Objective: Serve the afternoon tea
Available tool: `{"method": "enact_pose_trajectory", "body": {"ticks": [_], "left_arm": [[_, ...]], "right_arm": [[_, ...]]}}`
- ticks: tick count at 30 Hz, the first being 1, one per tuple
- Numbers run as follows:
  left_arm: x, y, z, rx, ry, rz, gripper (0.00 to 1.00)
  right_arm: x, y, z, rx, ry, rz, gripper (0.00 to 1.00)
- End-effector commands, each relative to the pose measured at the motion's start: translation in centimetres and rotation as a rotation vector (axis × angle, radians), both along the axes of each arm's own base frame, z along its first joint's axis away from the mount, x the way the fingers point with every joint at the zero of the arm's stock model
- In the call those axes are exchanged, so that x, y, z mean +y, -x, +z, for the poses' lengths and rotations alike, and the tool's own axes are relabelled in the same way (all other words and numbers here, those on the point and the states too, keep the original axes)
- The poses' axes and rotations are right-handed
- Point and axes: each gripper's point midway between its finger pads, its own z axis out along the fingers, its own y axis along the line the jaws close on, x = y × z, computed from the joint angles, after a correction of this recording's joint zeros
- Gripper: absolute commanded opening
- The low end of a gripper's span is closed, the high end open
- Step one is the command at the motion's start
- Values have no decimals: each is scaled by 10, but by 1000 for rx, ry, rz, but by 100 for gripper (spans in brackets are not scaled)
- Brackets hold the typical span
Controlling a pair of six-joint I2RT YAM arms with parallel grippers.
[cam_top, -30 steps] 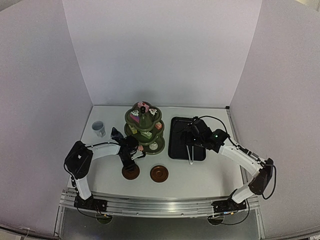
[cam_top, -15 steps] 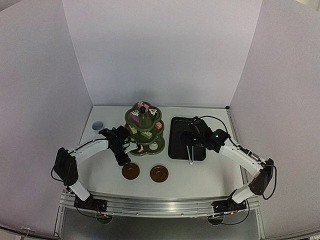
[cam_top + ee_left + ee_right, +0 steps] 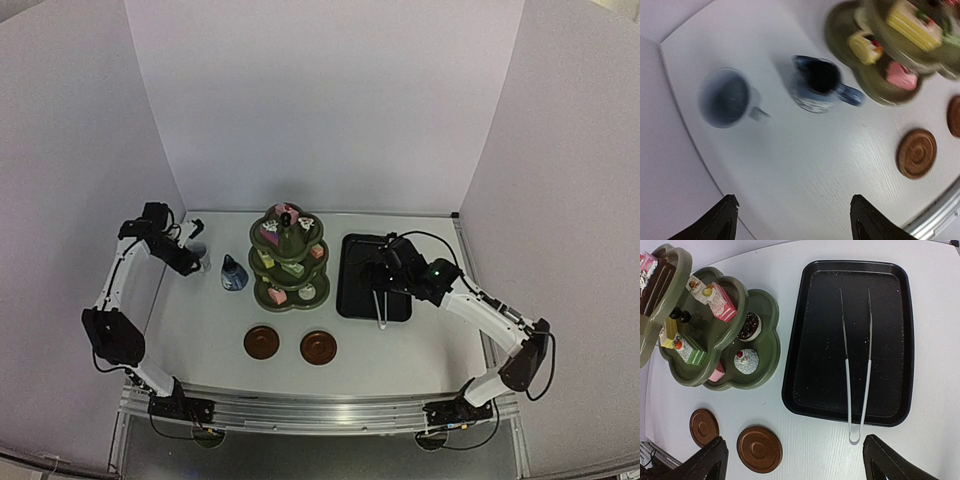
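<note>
Hovering above the back-left part of the worktop [image 3: 420, 350], the left gripper [image 3: 794, 200] is standing wide with nothing between its fingers. Directly below it, the cup [image 3: 725, 97] is sitting upright near the left edge, handle pointing toward the jug [image 3: 817, 82]. The jug is standing just beside the cup, between it and the stand [image 3: 288, 255], with its handle turned toward the stand's bottom tier. The left wrist view is blurred, so the cup is only probably empty.

The stand is sitting mid-worktop and carrying cakes on all three tiers: a pink cake [image 3: 901, 76] and a yellow cake [image 3: 865, 46] on the bottom tier's left lobes, and a white-topped cake [image 3: 746, 360] and a dark round one [image 3: 750, 326] on the lobes nearest the tray [image 3: 890, 405].

Two coasters are lying bare near the front edge, the left coaster [image 3: 262, 342] and the right coaster [image 3: 318, 347] side by side but not touching.

The right gripper [image 3: 795, 440] is hanging over the tray, also spread wide and gripping nothing. The tongs [image 3: 856, 365] are lying lengthwise in the tray, their joined end resting over the tray's near rim.
</note>
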Motion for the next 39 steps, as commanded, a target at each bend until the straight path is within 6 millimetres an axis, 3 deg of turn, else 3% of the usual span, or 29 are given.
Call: {"method": "enact_pose_trajectory", "body": {"ticks": [1, 6, 10, 15, 24, 33, 39], "left_arm": [[54, -83, 11, -109, 41, 282, 77], [71, -135, -17, -88, 7, 361, 78], [86, -151, -53, -17, -85, 372, 79], [90, -168, -71, -3, -100, 368, 79], [91, -164, -117, 78, -137, 321, 64], [88, -164, -131, 96, -124, 319, 45], [80, -164, -135, 107, -94, 322, 37]], "right_arm": [[5, 1, 13, -10, -39, 10, 91], [6, 2, 11, -3, -42, 11, 90], [4, 3, 12, -6, -47, 0, 90], [3, 4, 10, 0, -47, -5, 90], [8, 0, 13, -6, -43, 7, 90], [15, -5, 17, -11, -41, 28, 90], [14, -4, 16, -9, -38, 27, 90]]}}
